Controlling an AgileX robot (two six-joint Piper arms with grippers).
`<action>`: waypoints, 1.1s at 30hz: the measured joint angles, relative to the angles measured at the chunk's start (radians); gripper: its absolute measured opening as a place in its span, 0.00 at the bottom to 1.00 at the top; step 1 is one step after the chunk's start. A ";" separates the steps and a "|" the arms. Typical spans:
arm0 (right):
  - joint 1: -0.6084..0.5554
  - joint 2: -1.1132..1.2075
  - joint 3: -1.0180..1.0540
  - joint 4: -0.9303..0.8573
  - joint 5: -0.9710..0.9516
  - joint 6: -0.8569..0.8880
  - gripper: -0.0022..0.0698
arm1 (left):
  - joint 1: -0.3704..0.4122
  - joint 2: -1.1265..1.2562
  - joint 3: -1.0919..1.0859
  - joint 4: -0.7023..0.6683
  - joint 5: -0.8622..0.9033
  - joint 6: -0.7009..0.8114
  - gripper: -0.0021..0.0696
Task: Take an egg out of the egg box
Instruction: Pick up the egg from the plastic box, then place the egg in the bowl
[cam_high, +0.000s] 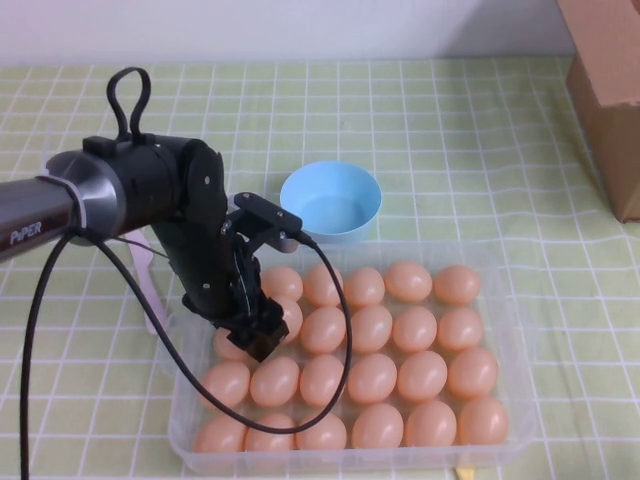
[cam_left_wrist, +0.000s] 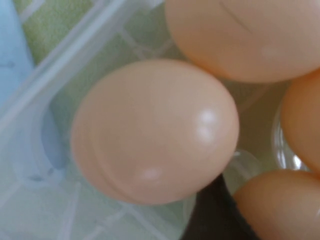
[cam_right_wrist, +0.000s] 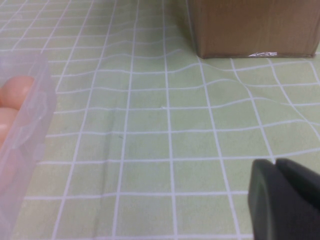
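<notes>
The clear plastic egg box (cam_high: 505, 300) lies at the front of the table, full of peach-orange eggs (cam_high: 372, 378). My left gripper (cam_high: 262, 338) is down inside the box near its left end, among the eggs. In the left wrist view one dark finger (cam_left_wrist: 210, 215) lies pressed against the egg (cam_left_wrist: 280, 205) between the jaws, next to a large egg (cam_left_wrist: 155, 130) by the box wall (cam_left_wrist: 75, 50). The other finger is hidden. My right gripper (cam_right_wrist: 276, 165) is shut and empty, raised over the cloth right of the box (cam_right_wrist: 30, 115); it is outside the high view.
A round light-blue bowl (cam_high: 331, 200) stands just behind the box. A cardboard box (cam_high: 610, 100) stands at the back right and also shows in the right wrist view (cam_right_wrist: 250, 25). A white utensil (cam_high: 150, 290) lies left of the box. The left arm's black cable (cam_high: 40, 300) hangs over the table.
</notes>
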 joint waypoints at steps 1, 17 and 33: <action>0.000 0.000 0.000 0.000 0.000 0.000 0.01 | 0.000 0.000 0.000 0.002 0.000 -0.002 0.57; 0.000 0.000 0.000 0.000 0.000 0.000 0.01 | 0.000 -0.186 -0.071 -0.005 0.090 -0.043 0.51; 0.000 0.000 0.000 0.000 0.000 0.000 0.01 | -0.077 0.035 -0.427 -0.007 -0.137 0.051 0.51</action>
